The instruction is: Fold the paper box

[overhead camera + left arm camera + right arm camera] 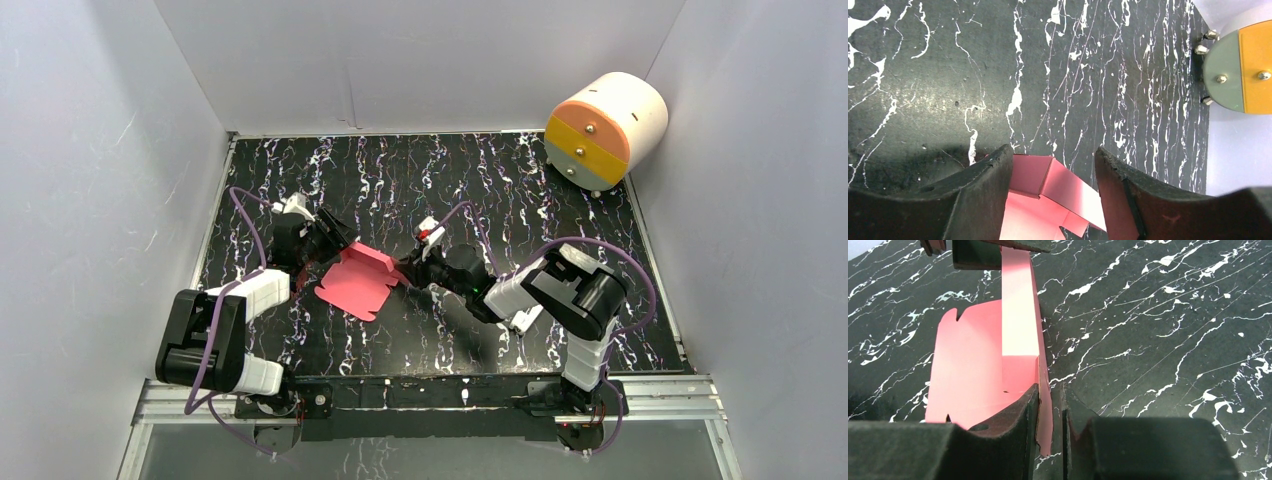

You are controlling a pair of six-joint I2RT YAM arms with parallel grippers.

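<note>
The paper box [355,283] is found lying on the black, white-veined table [450,180], left of centre, between the two grippers. It is seen as a pink-red notched sheet, mostly flat, with one long flap raised along its far-right edge.

The left gripper [1053,152] is positioned at the sheet's far-left corner. Its jaws are spread apart, and one end of the raised flap is seen between them; the left finger [983,195] is overlapped against the card's edge, and the other is seen to overlap the card too.

The right gripper [1051,395] is placed at the opposite end of the same flap. Its jaws are drawn narrow around the upright card. The card is laid against the left finger [1013,425], and a thin dark slit is seen beside the other, so a firm clamp cannot be told.

A white-and-orange cylinder [605,128] is set on its side at the table's far right corner, well apart from the sheet.
</note>
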